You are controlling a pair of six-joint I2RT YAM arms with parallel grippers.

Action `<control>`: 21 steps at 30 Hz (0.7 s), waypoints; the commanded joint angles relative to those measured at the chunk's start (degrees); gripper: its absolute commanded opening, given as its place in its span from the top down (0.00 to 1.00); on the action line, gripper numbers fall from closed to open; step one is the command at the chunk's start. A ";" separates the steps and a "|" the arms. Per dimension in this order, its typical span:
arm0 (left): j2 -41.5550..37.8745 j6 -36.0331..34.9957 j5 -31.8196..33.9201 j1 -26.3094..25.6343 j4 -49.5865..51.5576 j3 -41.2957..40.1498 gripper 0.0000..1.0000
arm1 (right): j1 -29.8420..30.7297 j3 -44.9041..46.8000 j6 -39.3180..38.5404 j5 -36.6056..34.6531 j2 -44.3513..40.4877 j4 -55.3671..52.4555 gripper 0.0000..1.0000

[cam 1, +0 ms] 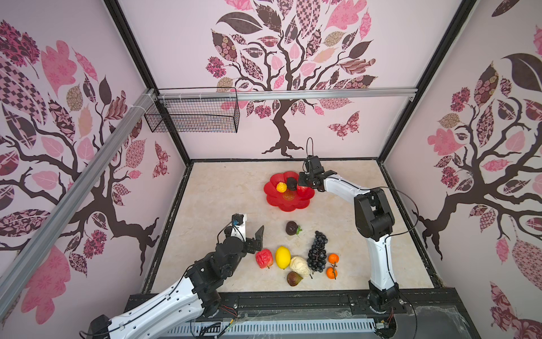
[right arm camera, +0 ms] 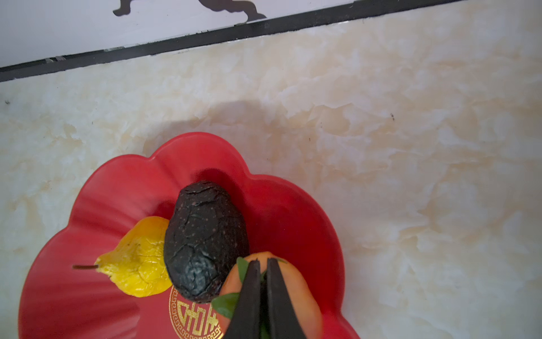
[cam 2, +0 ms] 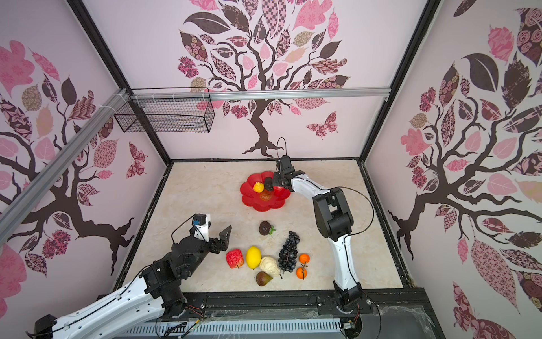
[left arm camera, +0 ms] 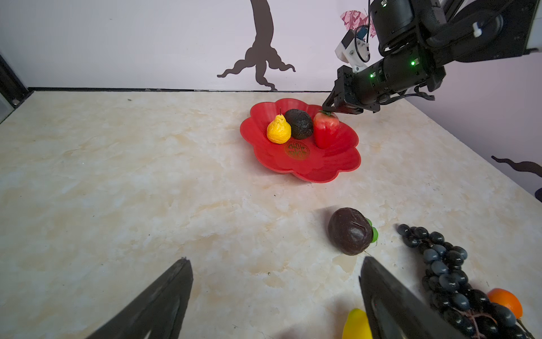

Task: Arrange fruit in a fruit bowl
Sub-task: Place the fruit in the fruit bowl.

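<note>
Step in hand: the strawberry (left arm camera: 325, 130) is being placed in the fruit bowl (left arm camera: 322, 173); it has not been let go.
Right gripper (right arm camera: 263, 262): clenched on the strawberry's green leafy cap, which is seen pinched between the two fingers in the right wrist view.
Strawberry: held upright inside the bowl, just beside the avocado (left arm camera: 299, 124). Its base appears to rest on the bowl floor, though contact cannot be confirmed from these angles.
Bowl contents: yellow pear (left arm camera: 278, 132) touching the avocado, then the strawberry. The part around the gold mark (left arm camera: 296, 150) is left bare.
Left gripper (left arm camera: 275, 261): fingers spread wide, nothing held, poised near the red apple (cam 1: 263, 258).
On the table (cam 1: 223, 190): a dark round fruit (cam 1: 292, 228) lies apart. The apple, lemon (cam 1: 283, 257), cream knobbly piece (cam 1: 299, 265), grape bunch (cam 1: 317, 252), two oranges (cam 1: 333, 258) and brown fig (cam 1: 294, 278) are clustered together.
Next move: the right fingers are to be parted and drawn straight off, so the cap is not dragged or the strawberry tipped. The apple is judged the nearest pick for the left gripper.
</note>
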State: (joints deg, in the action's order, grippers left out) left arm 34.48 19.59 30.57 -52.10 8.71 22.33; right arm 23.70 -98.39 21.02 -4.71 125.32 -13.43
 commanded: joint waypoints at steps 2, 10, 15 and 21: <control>0.22 -0.61 -0.51 0.22 -0.55 -0.17 0.08 | -0.03 -3.24 0.17 -1.33 2.80 -0.21 0.98; 0.33 -0.69 -0.42 0.23 -0.50 -0.17 0.08 | -0.03 -3.14 -0.17 -2.66 3.10 -0.32 0.86; -0.15 -0.65 -0.42 0.22 -0.53 -0.27 0.08 | -0.02 -2.74 -0.45 -3.43 2.57 -0.24 0.78; 0.13 -0.69 -0.48 0.16 -0.54 -0.27 0.08 | 0.01 -2.47 -0.76 -3.30 1.83 -0.29 0.74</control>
State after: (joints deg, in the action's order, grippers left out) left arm 34.70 19.44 30.37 -52.10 8.71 22.33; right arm 23.70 -100.14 20.73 -7.25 126.13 -13.23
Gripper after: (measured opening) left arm 0.919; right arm 0.254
